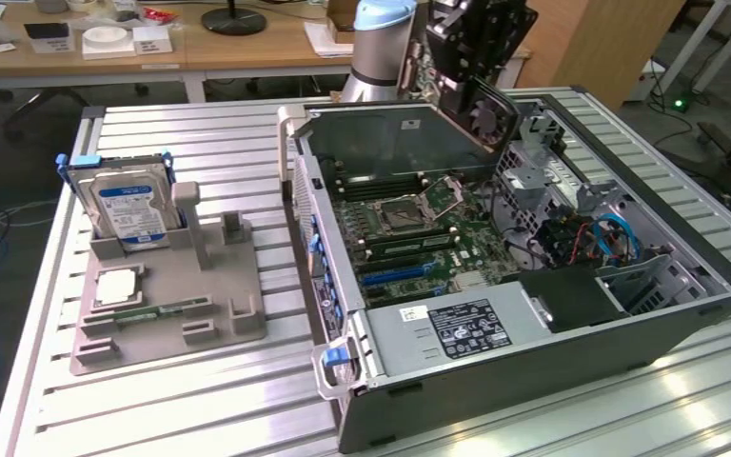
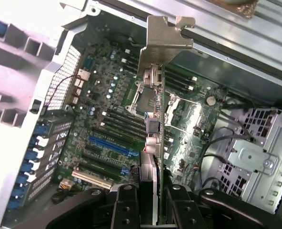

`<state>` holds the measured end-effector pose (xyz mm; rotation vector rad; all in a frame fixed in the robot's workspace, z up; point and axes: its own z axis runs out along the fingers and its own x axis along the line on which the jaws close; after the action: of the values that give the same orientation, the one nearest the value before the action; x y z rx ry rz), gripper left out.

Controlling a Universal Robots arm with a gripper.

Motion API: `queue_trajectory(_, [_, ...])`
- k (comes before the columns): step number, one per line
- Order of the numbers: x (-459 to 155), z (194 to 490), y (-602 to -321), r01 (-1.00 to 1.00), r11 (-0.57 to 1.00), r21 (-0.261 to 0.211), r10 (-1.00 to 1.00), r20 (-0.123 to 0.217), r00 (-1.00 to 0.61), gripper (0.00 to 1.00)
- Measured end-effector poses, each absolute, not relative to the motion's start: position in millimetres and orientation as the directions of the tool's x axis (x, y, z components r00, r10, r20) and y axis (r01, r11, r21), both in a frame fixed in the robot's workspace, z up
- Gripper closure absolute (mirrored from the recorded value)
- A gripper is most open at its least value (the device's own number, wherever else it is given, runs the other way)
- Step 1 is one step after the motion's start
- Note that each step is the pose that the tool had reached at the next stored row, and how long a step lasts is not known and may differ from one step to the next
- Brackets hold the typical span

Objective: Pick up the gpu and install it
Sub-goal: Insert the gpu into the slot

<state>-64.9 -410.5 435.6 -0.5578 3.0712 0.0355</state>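
Note:
My gripper (image 1: 470,43) hangs over the far side of the open computer case (image 1: 670,328), shut on the gpu (image 1: 483,107). The gpu is a thin black card held on edge above the motherboard (image 1: 406,221). In the wrist view the gpu (image 2: 153,126) runs edge-on from between my fingers (image 2: 126,202), and its pale metal bracket (image 2: 166,40) is at the end away from them. My gripper (image 2: 151,191) clamps the card around its middle. A blue expansion slot (image 2: 113,145) lies on the board beside and below the card, apart from it.
On the exterior view's left a grey fixture (image 1: 168,328) holds a silver hard drive with a blue label (image 1: 130,205), a processor chip (image 1: 114,286) and a green memory stick (image 1: 163,311). The case also holds a power supply (image 1: 461,328) and drive cages (image 1: 556,176). Desks stand behind the table.

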Motion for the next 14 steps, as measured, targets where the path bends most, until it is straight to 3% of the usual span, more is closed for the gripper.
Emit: queue_trajectory(14, [-64.9, 435.6, -410.6, -0.529, 0.848, 0.019, -0.529, -0.024, -0.848, 0.73])
